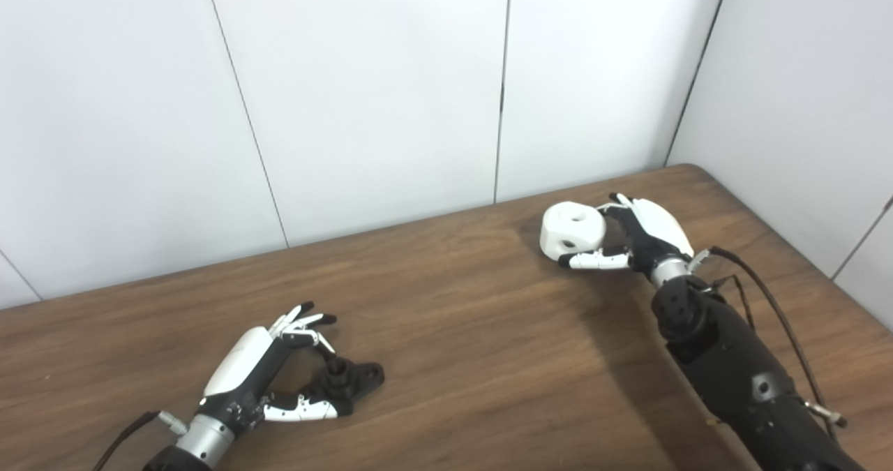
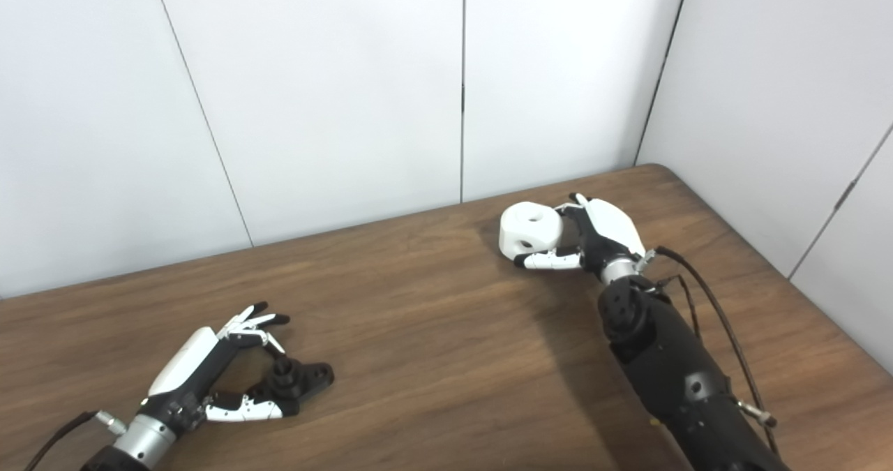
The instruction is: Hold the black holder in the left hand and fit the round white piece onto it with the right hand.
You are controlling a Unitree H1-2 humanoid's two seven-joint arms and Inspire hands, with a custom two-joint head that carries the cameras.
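Partly hidden: round white piece (image 1: 573, 229) behind right robot hand (image 1: 638, 237).

Wooden table (image 1: 474, 331), white wall panels (image 1: 370, 94)

I see the black holder (image 1: 347, 382) held in the left hand at the near left. It is a small dark base with a short round post standing up from it and a hole near its right end. The round white piece (image 1: 573, 230) sits far right, well apart from the holder: a chunky rounded block with a hole on top and another in its side.
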